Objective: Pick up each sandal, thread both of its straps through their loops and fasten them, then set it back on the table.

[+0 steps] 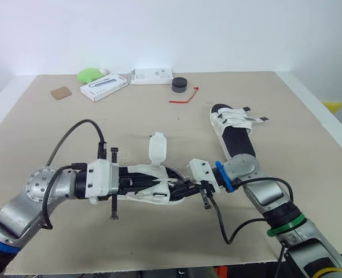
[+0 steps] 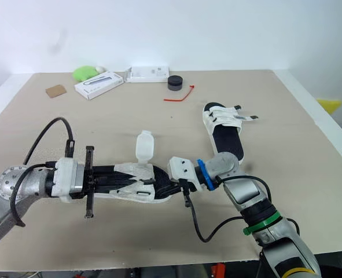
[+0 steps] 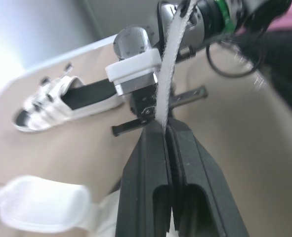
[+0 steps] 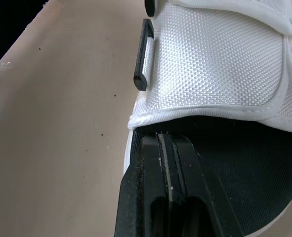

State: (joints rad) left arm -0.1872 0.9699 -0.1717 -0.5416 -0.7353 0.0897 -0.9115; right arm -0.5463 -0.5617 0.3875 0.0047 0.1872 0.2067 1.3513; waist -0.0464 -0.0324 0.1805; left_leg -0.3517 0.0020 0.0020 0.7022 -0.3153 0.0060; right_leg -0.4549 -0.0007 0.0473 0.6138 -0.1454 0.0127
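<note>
Both forearms reach inward, meeting at the near sandal (image 1: 150,198). The left gripper (image 3: 164,131) pinches its strap (image 3: 168,59); the right gripper (image 4: 168,140) is closed against its sole edge.

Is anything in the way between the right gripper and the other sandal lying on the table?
Nothing visible. Bare table separates the right gripper from the other sandal; the red tie lies farther back.

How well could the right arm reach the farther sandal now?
Probably not yet: the right end effector is shut on the near sandal. Once it lets go, the farther sandal lies unblocked beside that arm.
</note>
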